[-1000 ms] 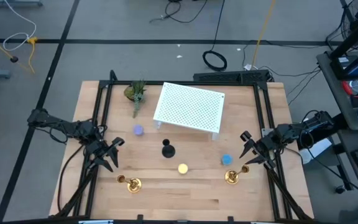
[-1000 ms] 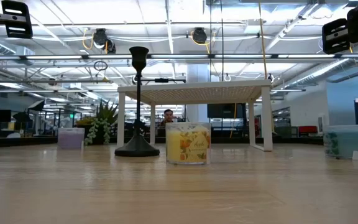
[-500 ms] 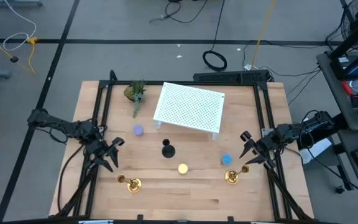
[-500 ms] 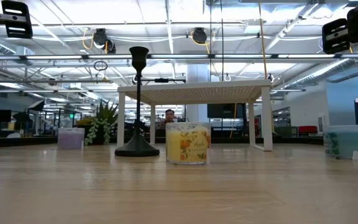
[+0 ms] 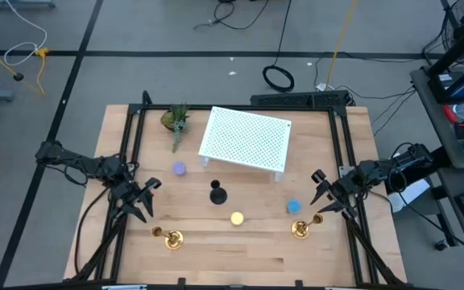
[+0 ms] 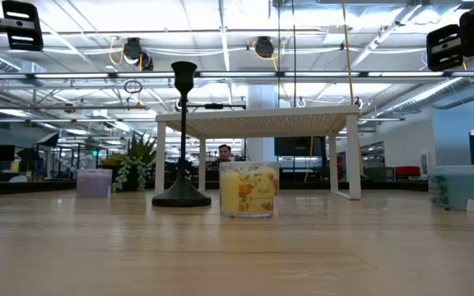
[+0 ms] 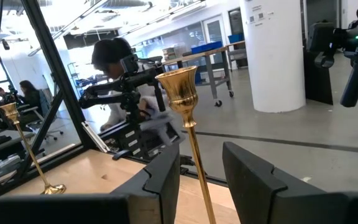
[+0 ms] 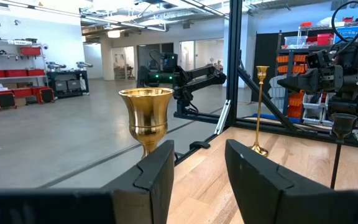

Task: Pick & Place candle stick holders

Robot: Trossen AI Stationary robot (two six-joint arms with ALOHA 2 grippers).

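Note:
Two brass candle stick holders stand upright on their round bases near the table's front edge, one at the left (image 5: 170, 238) and one at the right (image 5: 300, 229). A shorter black holder (image 5: 217, 193) stands at the middle, in front of the white stand. My left gripper (image 5: 141, 200) is open, just left of and behind the left brass holder. In the left wrist view that holder's stem (image 7: 199, 168) shows ahead of the gap between the fingers, untouched. My right gripper (image 5: 319, 197) is open beside the right brass holder, whose cup (image 8: 145, 117) shows ahead of its fingers.
A white perforated stand (image 5: 246, 138) stands at the back middle, with a potted plant (image 5: 176, 121) to its left. A purple candle (image 5: 179, 168), a yellow candle (image 5: 237, 218) and a blue candle (image 5: 293, 207) stand around the black holder. Black frame rails run along both table sides.

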